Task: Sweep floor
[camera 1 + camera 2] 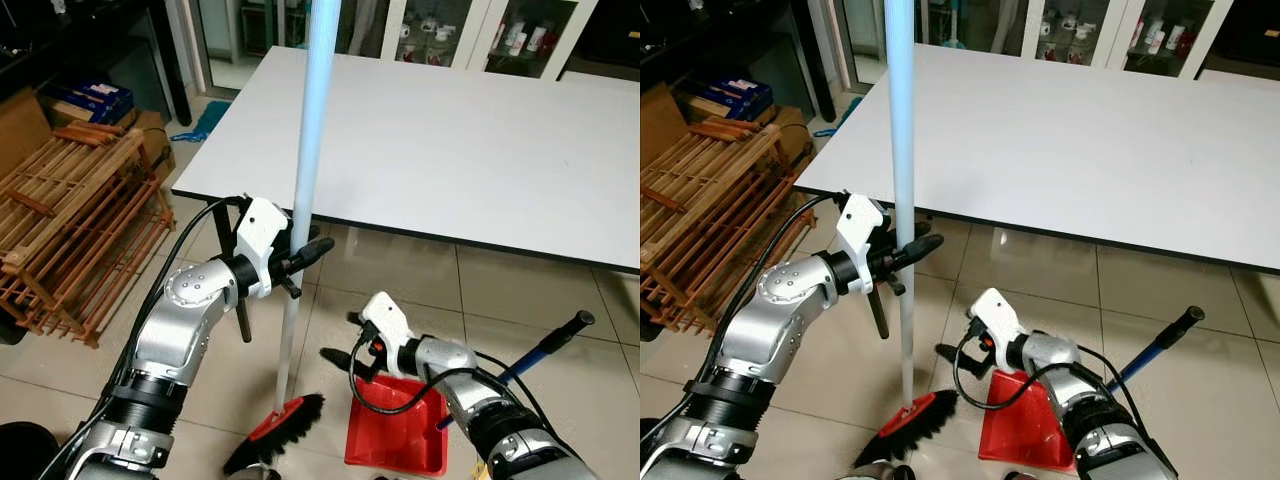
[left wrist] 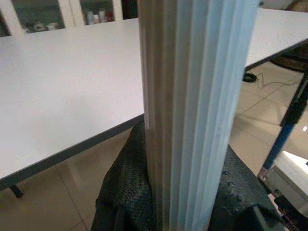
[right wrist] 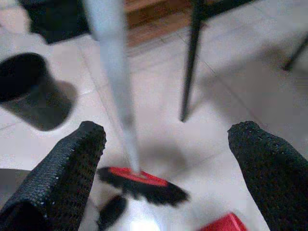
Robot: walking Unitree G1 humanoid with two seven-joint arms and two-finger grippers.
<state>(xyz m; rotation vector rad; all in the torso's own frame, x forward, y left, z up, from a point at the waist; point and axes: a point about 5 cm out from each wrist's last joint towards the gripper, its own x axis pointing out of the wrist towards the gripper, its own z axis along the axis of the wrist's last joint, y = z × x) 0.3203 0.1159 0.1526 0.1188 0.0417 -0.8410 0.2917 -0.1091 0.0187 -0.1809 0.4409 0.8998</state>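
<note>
1 broom (image 1: 305,200), 1 red dustpan (image 1: 397,435), 1 white table (image 1: 480,150), 1 wooden rack (image 1: 70,215).

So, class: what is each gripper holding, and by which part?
The left gripper is shut on the broom, gripping its pale handle about midway up. The right gripper is open and holds nothing, well clear of the red dustpan.

We find no legible text, label, brand, number or sign in any view. The blue boxes (image 1: 92,100) on the floor at the left carry markings too small and blurred to read, and the bottles (image 1: 515,38) behind the glass cabinet doors show labels that cannot be made out.
</note>
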